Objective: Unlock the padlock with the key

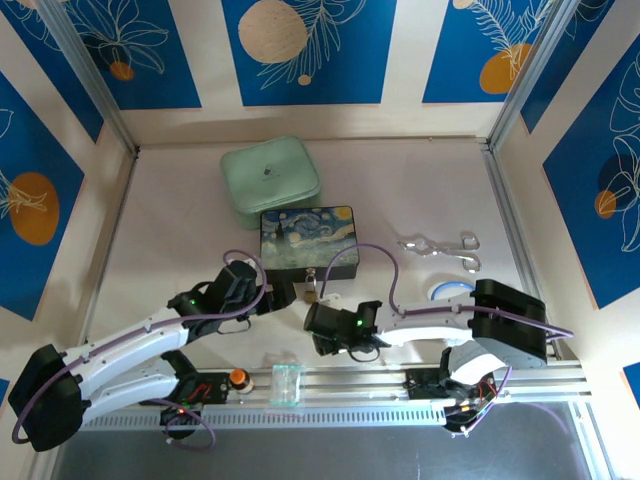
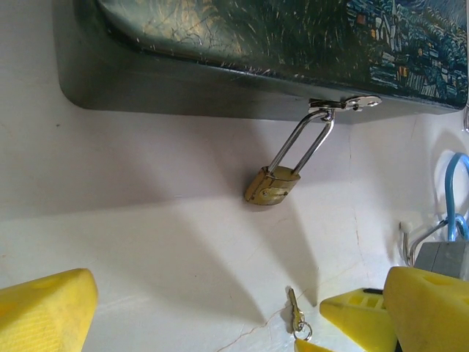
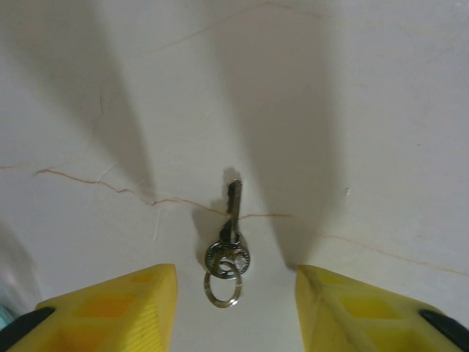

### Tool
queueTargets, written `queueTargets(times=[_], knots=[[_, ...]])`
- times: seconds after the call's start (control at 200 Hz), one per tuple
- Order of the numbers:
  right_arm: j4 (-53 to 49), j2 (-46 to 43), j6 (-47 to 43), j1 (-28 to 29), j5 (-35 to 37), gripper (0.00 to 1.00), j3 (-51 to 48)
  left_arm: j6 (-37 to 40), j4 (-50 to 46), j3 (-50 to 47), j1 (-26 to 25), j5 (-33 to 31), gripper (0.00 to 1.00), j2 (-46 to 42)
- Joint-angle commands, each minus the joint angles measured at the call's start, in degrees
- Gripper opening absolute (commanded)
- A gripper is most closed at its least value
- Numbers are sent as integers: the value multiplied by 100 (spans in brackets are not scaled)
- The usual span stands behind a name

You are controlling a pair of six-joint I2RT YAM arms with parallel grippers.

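just near-side of the padlock [image 2: 272,185], the key [image 3: 231,220] lies flat with its blade pointing straight out from the right gripper [image 3: 234,293], whose spread fingers [image 3: 110,308] straddle it unclosed, while the left gripper [image 2: 227,319] gapes empty farther off.

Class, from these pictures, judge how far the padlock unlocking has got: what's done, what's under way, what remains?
Done: nothing; the padlock sits closed through the latch on the box. Under way: the open right gripper straddles the key, which lies flat on the table, not gripped. Remaining: grip the key, insert it, turn it, open the padlock.
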Motion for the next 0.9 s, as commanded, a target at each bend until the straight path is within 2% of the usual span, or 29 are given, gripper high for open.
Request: queueTargets(times=[0.0,0.135,0.33,0.395,0.415,0.46,0.56,0.65,0.895], knots=[[-335,167,134,117,93,44,224,-133,77,-109,-51,-104,99,8],[-371,432,50,187,-3,37,362,-205,133,-199,-48,-127,99,-16],[-897,914,145,238,167,36,741,-247,122,-263,-47,-200,99,-45],[-823,1028,117,222,87,31,752,-276,157,-297,-52,-200,99,-59],[-782,1050,104,216,45,27,736,-290,173,-311,-46,-200,99,-53],[-708,1077,73,204,-5,26,713,-311,185,-333,-50,-207,99,-59],[-531,1032,-58,173,-57,25,651,-339,215,-359,-51,-217,99,-57],[-256,952,-207,21,-291,15,475,-365,253,-360,-54,-218,99,-59],[101,543,-406,-217,-439,8,23,-457,456,-369,-46,-101,98,17]])
